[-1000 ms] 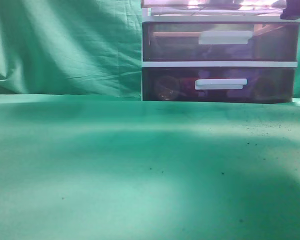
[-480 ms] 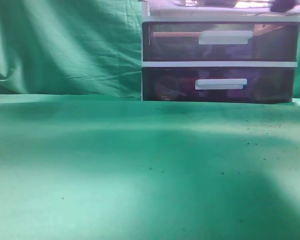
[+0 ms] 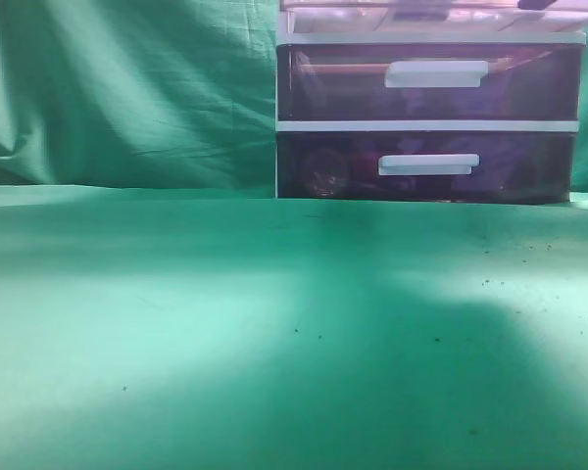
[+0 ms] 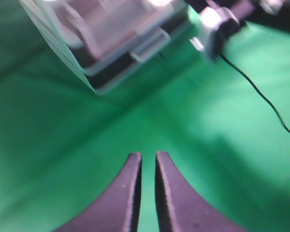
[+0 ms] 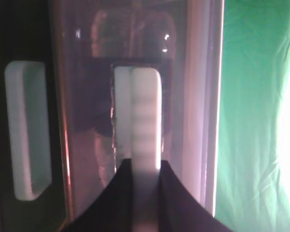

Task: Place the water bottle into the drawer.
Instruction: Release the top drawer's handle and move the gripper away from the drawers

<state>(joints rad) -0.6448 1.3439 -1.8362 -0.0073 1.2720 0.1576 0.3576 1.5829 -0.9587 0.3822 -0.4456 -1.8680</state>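
While handle-gripped, bottle (image 5: 130,53) inside drawer (image 5: 87,96)

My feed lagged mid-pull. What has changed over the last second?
In the exterior view the right end effector slid left and up along the top edge, nearly out of frame. The shadow on the cloth spread left, and the drawer unit nudged slightly left. The wrist view shows it closed on the top drawer's white handle. Lower drawers stayed shut.

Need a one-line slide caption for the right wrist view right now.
Right claw closed on the white handle of the translucent top drawer; green cloth alongside.
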